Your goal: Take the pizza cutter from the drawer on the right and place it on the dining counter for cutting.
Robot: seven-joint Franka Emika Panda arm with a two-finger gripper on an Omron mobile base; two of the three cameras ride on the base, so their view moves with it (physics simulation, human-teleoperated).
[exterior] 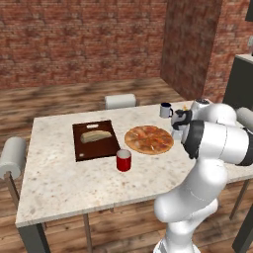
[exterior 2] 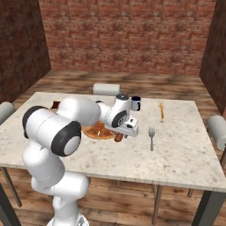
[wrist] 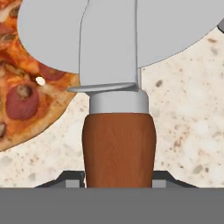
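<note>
My gripper (exterior 2: 125,130) is shut on the pizza cutter (wrist: 119,144), its jaws clamped on the reddish-brown wooden handle. The silvery round blade (wrist: 109,30) points away from the hand. The cutter (exterior 2: 118,137) hangs low over the dining counter (exterior 2: 185,150), just right of the pizza (exterior 2: 95,131), whose edge lies under the blade (wrist: 26,87). Whether the cutter touches the stone top (wrist: 188,118) I cannot tell. From the left base view the hand (exterior: 180,120) sits right of the pizza (exterior: 148,140). The drawer is out of view.
A dark cutting board with bread (exterior: 94,140) and a red cup (exterior: 123,160) stand left of the pizza. A white and dark blue mug (exterior 2: 136,103), a fork (exterior 2: 151,137) and a thin orange item (exterior 2: 161,110) lie to the right. Stools (exterior: 120,101) (exterior 2: 218,128) ring the table.
</note>
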